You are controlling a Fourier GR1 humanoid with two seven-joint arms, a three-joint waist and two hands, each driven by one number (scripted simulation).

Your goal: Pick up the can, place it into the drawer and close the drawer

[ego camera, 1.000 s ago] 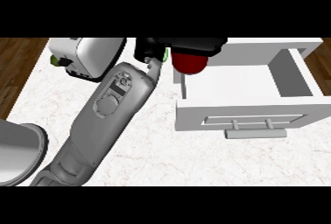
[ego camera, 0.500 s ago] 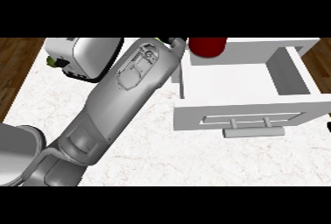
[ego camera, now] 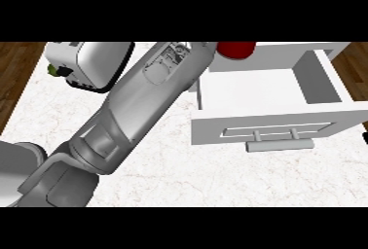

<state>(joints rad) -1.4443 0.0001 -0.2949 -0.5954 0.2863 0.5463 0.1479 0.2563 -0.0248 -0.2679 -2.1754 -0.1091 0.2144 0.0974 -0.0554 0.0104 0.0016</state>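
Since a second ago, red can (ego camera: 235,49) further back, over open drawer (ego camera: 267,92).

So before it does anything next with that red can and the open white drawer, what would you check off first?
1. White drawer open, with room inside: ok.
2. Red can within view: ok, only its lower part shows at the top edge, at the drawer's back wall.
3. Can inside the drawer: cannot tell.
4. Hand holding the can: cannot tell, the hand is out of view; only the grey forearm shows.
5. Drawer handle unobstructed for closing: ok.
6. White toaster apart from the drawer: ok, it sits left of the forearm.
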